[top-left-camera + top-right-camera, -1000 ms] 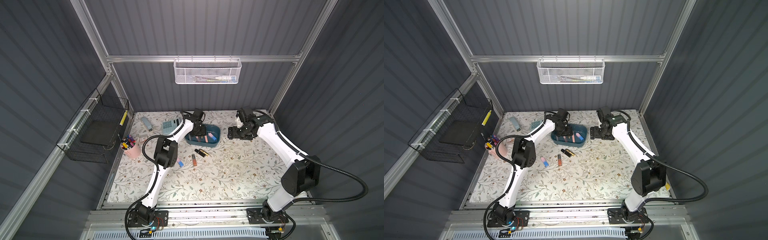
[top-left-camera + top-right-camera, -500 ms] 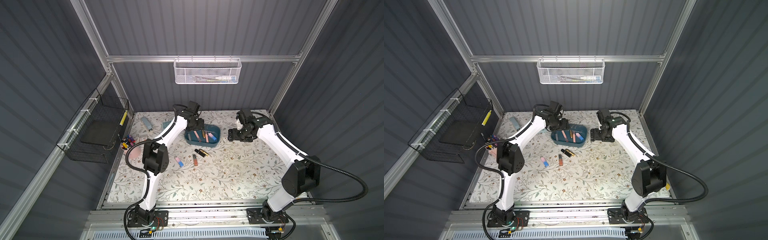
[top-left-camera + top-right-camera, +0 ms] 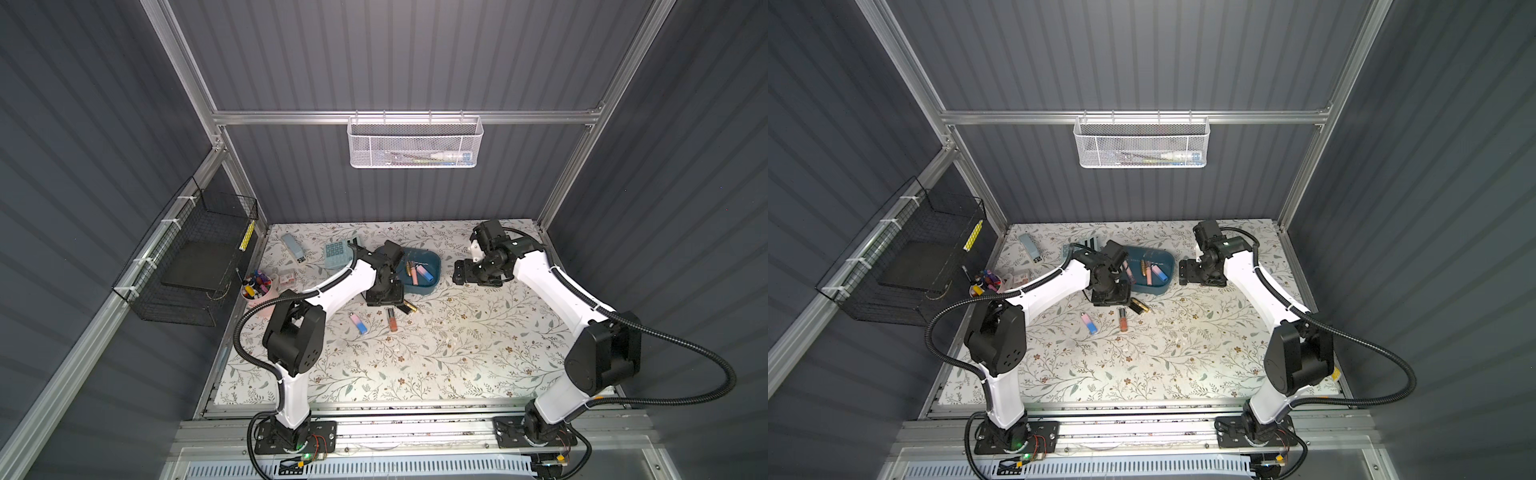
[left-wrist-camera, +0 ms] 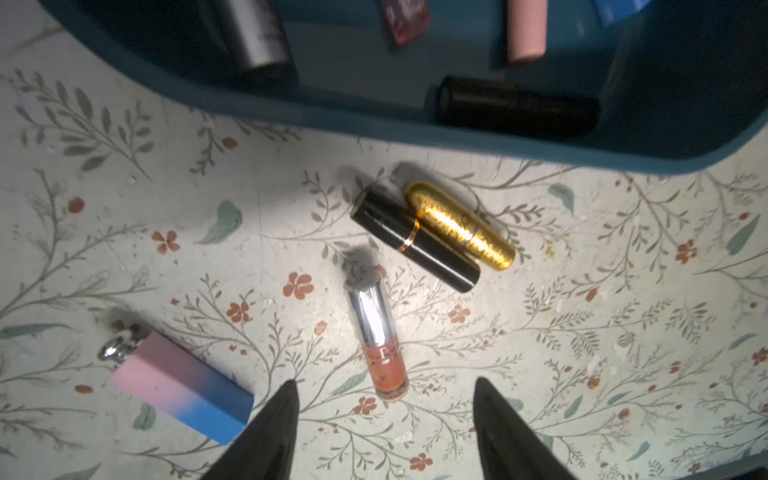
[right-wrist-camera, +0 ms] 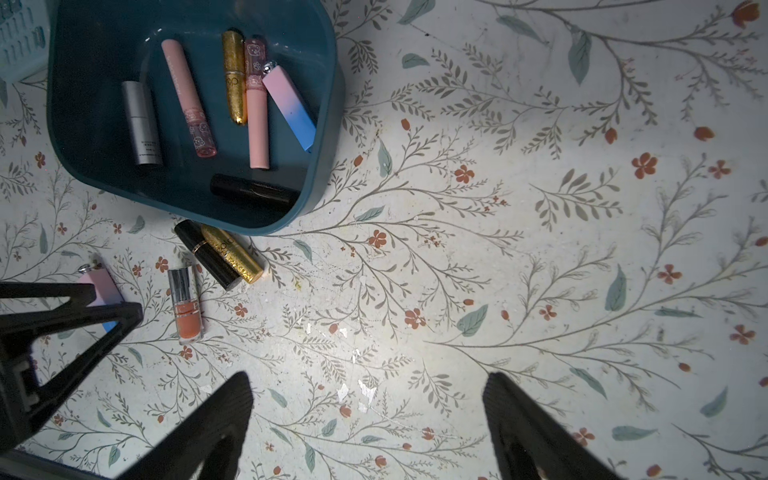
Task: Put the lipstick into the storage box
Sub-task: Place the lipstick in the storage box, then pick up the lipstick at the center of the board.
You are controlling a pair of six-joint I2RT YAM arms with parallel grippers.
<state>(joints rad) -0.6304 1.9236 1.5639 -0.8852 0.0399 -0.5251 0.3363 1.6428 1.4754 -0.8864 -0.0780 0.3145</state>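
Nearer arm: left, I judged.
Left end effector (image 4: pixel 385 382): jaws parted, nothing held.
Orange lipstick (image 4: pixel 380 340): lay outside storage box (image 4: pixel 374 129), lengthwise between the fingers (image 4: pixel 274 428).

Four lipsticks (image 4: pixel 415 241) lie on the table (image 5: pixel 498 291) just before the storage box (image 5: pixel 95 62).

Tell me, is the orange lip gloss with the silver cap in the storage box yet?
Out. The orange lip gloss lies flat on the floral table, outside the storage box.
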